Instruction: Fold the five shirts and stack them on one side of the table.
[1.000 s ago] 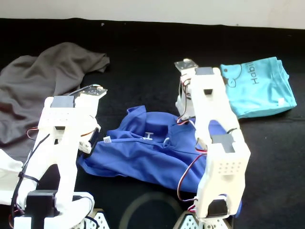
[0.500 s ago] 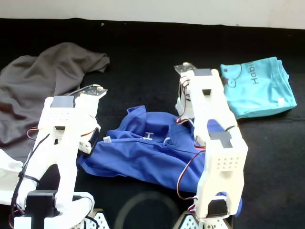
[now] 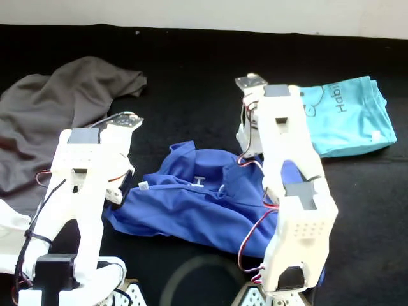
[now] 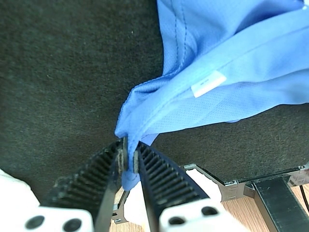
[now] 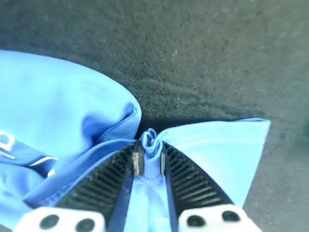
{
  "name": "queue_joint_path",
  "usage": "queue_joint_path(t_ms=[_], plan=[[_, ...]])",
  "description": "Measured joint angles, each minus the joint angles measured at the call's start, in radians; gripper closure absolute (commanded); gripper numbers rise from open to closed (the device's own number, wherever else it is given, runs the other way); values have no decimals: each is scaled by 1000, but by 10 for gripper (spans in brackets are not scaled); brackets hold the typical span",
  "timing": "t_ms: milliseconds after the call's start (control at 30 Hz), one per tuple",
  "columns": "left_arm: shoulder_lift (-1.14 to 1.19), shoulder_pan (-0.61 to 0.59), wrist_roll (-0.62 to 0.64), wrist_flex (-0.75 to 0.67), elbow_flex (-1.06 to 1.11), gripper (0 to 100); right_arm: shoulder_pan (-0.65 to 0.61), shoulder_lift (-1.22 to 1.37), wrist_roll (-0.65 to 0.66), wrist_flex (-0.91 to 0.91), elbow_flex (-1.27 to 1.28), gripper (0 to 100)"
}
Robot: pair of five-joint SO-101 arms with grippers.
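A royal blue shirt (image 3: 197, 204) lies crumpled on the black table between my two arms. My left gripper (image 4: 128, 157) is shut on a bunched edge of this blue shirt (image 4: 231, 63), at its left side in the high view. My right gripper (image 5: 148, 155) is shut on a pinch of the same blue shirt (image 5: 58, 116), near its right side under the right arm (image 3: 287, 159). A folded turquoise shirt (image 3: 347, 115) lies at the right. A dark grey shirt (image 3: 57, 108) sprawls unfolded at the far left.
A piece of white cloth (image 3: 9, 220) shows at the left edge beside the left arm's base. Bare black table (image 3: 191, 70) stretches across the back. The light wall edge runs along the far side.
The right arm has shifted slightly, first toward the left and then back to the right, with the blue shirt's right side moving a little. The left arm has stayed put.
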Motion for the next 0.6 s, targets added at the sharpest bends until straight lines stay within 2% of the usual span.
queue_joint_path(t_ms=[133, 367, 600], plan=[[0, 0, 0, 0, 0, 992, 0, 74, 0, -3, 0, 831], [0, 0, 0, 0, 0, 992, -2, 87, 0, -3, 0, 878], [0, 0, 0, 0, 0, 992, -2, 87, 0, -3, 0, 878]])
